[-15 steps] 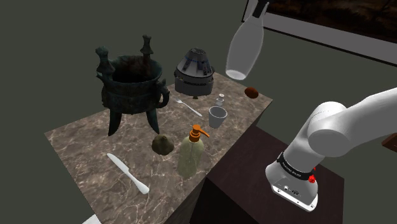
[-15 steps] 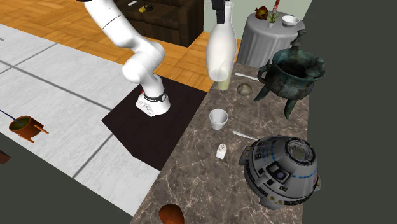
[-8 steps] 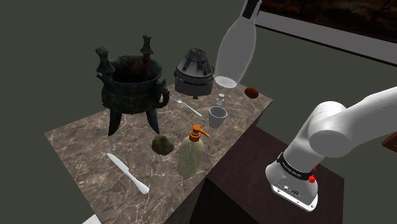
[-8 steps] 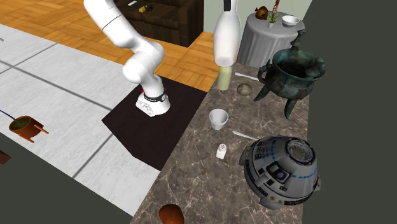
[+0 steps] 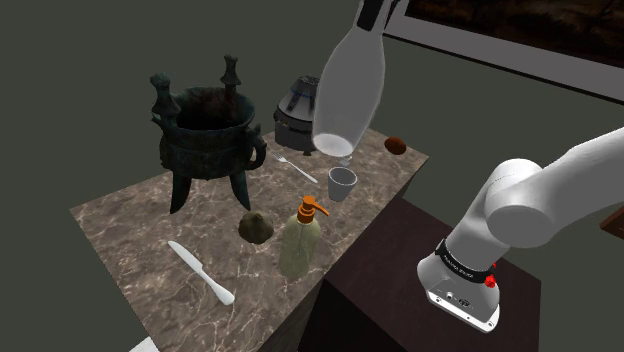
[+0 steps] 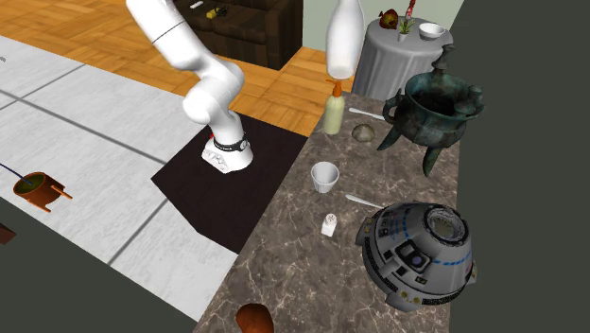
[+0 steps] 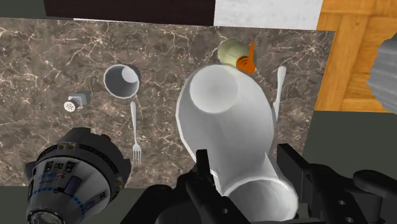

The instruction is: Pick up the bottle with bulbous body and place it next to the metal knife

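Observation:
A white bottle with a bulbous body point(image 5: 347, 85) hangs tilted high above the marble table point(image 5: 130, 225), base down. My gripper point(image 5: 372, 12) is shut on its neck. In the wrist view the black fingers point(image 7: 203, 164) clasp the bottle point(image 7: 222, 114) on both sides. The second exterior view has the bottle point(image 6: 343, 38) above the soap dispenser point(image 6: 334, 112). A pale knife point(image 5: 200, 272) lies flat near the table's front end in the shoulder view, well below and left of the bottle. From the wrist, the knife point(image 7: 280, 89) lies just right of the bottle's body.
A green soap dispenser with an orange pump point(image 5: 300, 240), a round stone point(image 5: 256, 227), a white cup point(image 5: 342, 183) and a fork point(image 5: 296, 167) occupy the table's middle. A dark bronze cauldron point(image 5: 205, 140) and a domed capsule model point(image 6: 416, 255) stand taller. A small shaker point(image 6: 329, 224) stands near the capsule.
The gripper has carried the bottle toward the shoulder view's left, from above the table's middle to over the part near the soap dispenser and knife. Its grip has stayed the same.

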Motion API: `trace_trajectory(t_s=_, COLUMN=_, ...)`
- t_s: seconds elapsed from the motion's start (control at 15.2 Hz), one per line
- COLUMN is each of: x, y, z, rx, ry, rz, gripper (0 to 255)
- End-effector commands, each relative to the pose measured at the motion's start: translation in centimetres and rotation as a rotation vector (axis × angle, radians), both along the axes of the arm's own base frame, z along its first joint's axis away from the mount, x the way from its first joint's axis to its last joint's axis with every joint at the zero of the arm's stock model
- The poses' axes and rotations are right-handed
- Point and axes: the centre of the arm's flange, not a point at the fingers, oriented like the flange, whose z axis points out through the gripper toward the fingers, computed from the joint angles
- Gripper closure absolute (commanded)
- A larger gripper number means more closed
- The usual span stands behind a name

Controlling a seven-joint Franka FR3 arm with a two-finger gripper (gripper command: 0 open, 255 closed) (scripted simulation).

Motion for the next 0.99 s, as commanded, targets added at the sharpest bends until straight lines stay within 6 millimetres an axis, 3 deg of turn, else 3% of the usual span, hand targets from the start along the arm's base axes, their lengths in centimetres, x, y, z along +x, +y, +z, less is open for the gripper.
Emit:
trace_trajectory(t_s=0.0, x=-0.3, y=2.6, z=0.0, rx=0.001, ry=0.000, rz=-0.001, gripper=255)
trace_trajectory(t_s=0.92, x=-2.9, y=20.9, z=0.0, rx=0.001, ry=0.000, rz=-0.001, gripper=255)
